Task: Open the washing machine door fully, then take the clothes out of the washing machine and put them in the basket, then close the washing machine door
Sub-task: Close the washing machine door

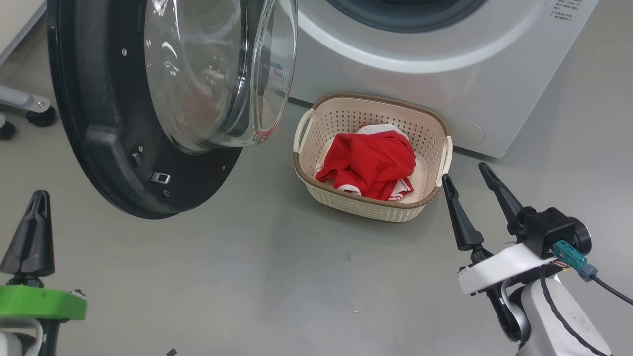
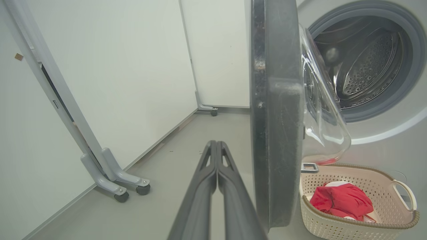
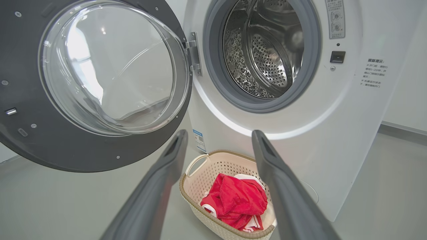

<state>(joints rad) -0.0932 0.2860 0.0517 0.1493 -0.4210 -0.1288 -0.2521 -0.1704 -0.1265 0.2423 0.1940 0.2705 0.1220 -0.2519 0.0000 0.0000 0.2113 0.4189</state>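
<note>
Looks like the last stage: shutting the washing machine door (image 1: 99, 123). In head view, red clothes (image 1: 371, 163) heaped in the basket (image 1: 366, 202), just off centre toward 2 o'clock, on the floor (image 1: 272, 277) just beside the front of the washing machine (image 1: 420, 89) at 12-1 o'clock. Drum (image 3: 267, 60) bare in right wrist view, so prob. nothing left to fetch. Door at 10 o'clock, swung wide, glass bowl toward the basket, hinge on the machine side. To do it well: bring left gripper (image 1: 40, 195) onto the door's outer black face, well out from the hinge toward the free edge for leverage; push w/ the flat of the shut fingers, not the tips; follow the door's arc round toward 1 o'clock, not a straight shove; watch the glass bowl's close pass over the basket's near corner and handle; finish w/ a firm press by the latch till flush. Get right gripper (image 1: 464, 172) out of the door's path first. Pose: left gripper low at 8 o'clock, fingers pointing up, jaws clenched tight on nothing; in left wrist view just beside the door's outer side, door rim at 3 o'clock, contact unclear. Right gripper at 4 o'clock, forearm rising from the bottom edge, jaws released wide and empty, tips aimed toward 11 o'clock, near the basket's right handle but apart.
</note>
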